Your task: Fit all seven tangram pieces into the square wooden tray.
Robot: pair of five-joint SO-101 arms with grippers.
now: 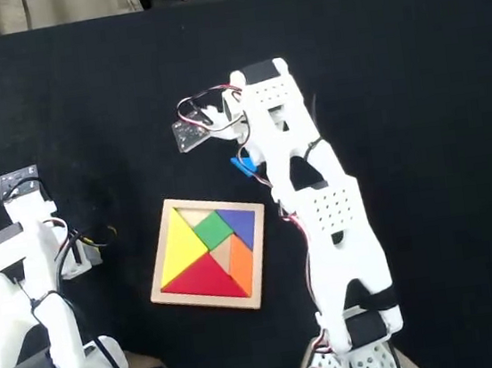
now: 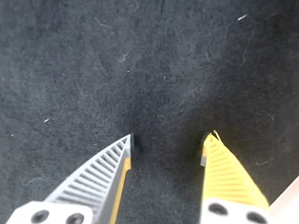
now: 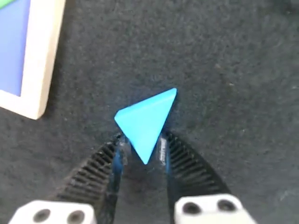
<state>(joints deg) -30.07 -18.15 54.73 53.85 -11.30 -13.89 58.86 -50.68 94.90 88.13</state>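
Black tablecloth (image 1: pixel 430 72) is stretching edge to edge; mid-frame, right gripper (image 3: pixel 140 148) is poised at a blue triangle (image 3: pixel 145 116); far left, left gripper (image 2: pixel 167 142) is gaping.

Two arms were counted at the table (image 1: pixel 413 83), the left arm (image 1: pixel 18 266) and the right arm (image 1: pixel 320 202). One gripper was counted on each, two in all: the left gripper (image 2: pixel 168 140) and the right gripper (image 3: pixel 142 139).

One square wooden tray (image 1: pixel 206 300) was counted near the table's middle.

Six coloured tangram pieces were counted. Five were seen inside the tray: one yellow triangle (image 1: pixel 180 244), one red triangle (image 1: pixel 202 281), one green square (image 1: pixel 213 230), one violet-blue piece (image 1: pixel 242 225) and one orange piece (image 1: pixel 242 265). One light-blue triangle (image 3: pixel 145 121) was counted outside the tray, lying at the right gripper's fingertips.

Two wood-coloured patches (image 1: pixel 223 255) were also counted inside the tray. Whether they were pieces or bare floor could not be told.
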